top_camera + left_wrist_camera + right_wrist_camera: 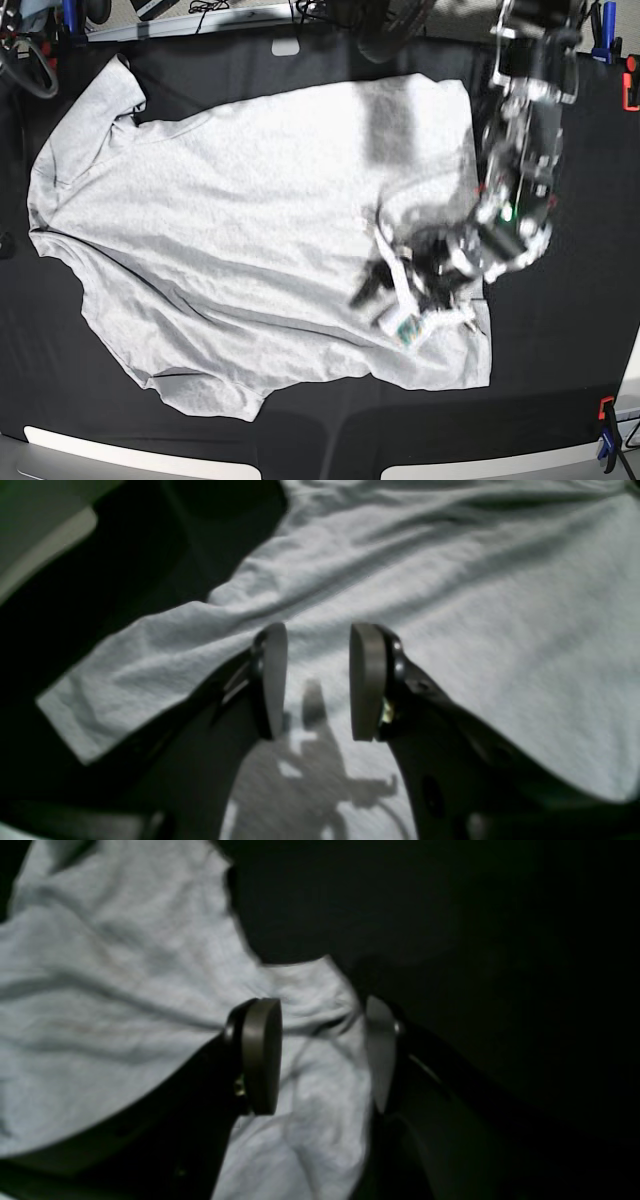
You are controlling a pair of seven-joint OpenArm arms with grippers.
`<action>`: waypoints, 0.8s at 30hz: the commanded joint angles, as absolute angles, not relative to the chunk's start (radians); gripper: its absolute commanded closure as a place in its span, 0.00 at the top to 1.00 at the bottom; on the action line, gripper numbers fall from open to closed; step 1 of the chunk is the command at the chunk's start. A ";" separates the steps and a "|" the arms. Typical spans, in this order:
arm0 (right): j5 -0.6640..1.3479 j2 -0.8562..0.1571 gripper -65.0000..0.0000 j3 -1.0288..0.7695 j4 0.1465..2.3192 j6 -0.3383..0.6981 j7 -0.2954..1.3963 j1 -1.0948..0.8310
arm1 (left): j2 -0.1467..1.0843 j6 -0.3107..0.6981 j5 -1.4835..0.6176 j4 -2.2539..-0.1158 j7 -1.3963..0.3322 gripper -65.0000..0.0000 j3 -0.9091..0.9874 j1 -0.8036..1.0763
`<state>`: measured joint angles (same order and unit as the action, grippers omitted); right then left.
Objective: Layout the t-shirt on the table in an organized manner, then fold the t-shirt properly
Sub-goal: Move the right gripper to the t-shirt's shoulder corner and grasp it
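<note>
While the t-shirt (240, 230) lay spread, creased, on the table (560, 340), folding was not begun.
Left gripper (318, 680) parted over cloth; right gripper (322, 1055) parted high above a fabric bunch.

T-shirt (220, 230) spread on table (560, 330), arm over hem.

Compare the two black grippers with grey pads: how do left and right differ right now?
Left gripper hangs over flat white t-shirt fabric, nothing between its pads. Right gripper hovers high above a bunched fold at the shirt's edge, beside the black table cloth. Both stand open.
</note>
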<state>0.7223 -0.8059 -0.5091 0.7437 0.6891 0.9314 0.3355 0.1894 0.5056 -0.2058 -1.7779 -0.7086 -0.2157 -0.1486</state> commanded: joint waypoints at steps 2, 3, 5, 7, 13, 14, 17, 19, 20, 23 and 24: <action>0.825 -0.842 0.42 -0.515 0.790 0.698 0.976 0.356 | 0.207 0.501 -0.217 -1.868 -0.685 0.30 -0.231 -0.108; 0.866 -0.842 0.42 -0.515 0.805 0.698 1.010 0.356 | 0.212 0.498 -0.217 -1.896 -0.685 0.30 -0.235 -0.077; 0.941 -0.839 0.42 -0.515 0.836 0.698 1.078 0.356 | 0.212 0.498 -0.218 -1.928 -0.684 0.30 -0.237 -0.023; 1.018 -0.839 0.42 -0.515 0.872 0.698 1.142 0.343 | 0.212 0.498 -0.218 -1.934 -0.680 0.30 -0.237 0.020; 1.108 -0.822 0.42 -0.515 1.084 0.698 1.179 0.171 | 0.212 0.488 -0.218 -1.933 -0.647 0.30 -0.237 0.083; 1.108 -0.810 0.42 -0.515 1.129 0.698 1.179 0.136 | 0.212 0.472 -0.218 -1.933 -0.635 0.30 -0.237 0.083; 1.107 -0.753 0.42 -0.515 1.285 0.698 1.180 0.034 | 0.212 0.421 -0.217 -1.933 -0.624 0.30 -0.237 0.080; 1.097 -0.698 0.42 -0.515 1.407 0.698 1.188 -0.036 | 0.212 0.406 -0.218 -1.933 -0.625 0.30 -0.237 0.081; 1.086 -0.667 0.42 -0.515 1.472 0.698 1.206 -0.071 | 0.212 0.407 -0.218 -1.933 -0.626 0.30 -0.237 0.081; 1.015 -0.569 0.42 -0.515 1.665 0.698 1.243 -0.170 | 0.212 0.407 -0.218 -1.933 -0.629 0.30 -0.237 0.081; 0.974 -0.540 0.42 -0.515 1.727 0.698 1.241 -0.203 | 0.212 0.407 -0.218 -1.933 -0.629 0.30 -0.237 0.081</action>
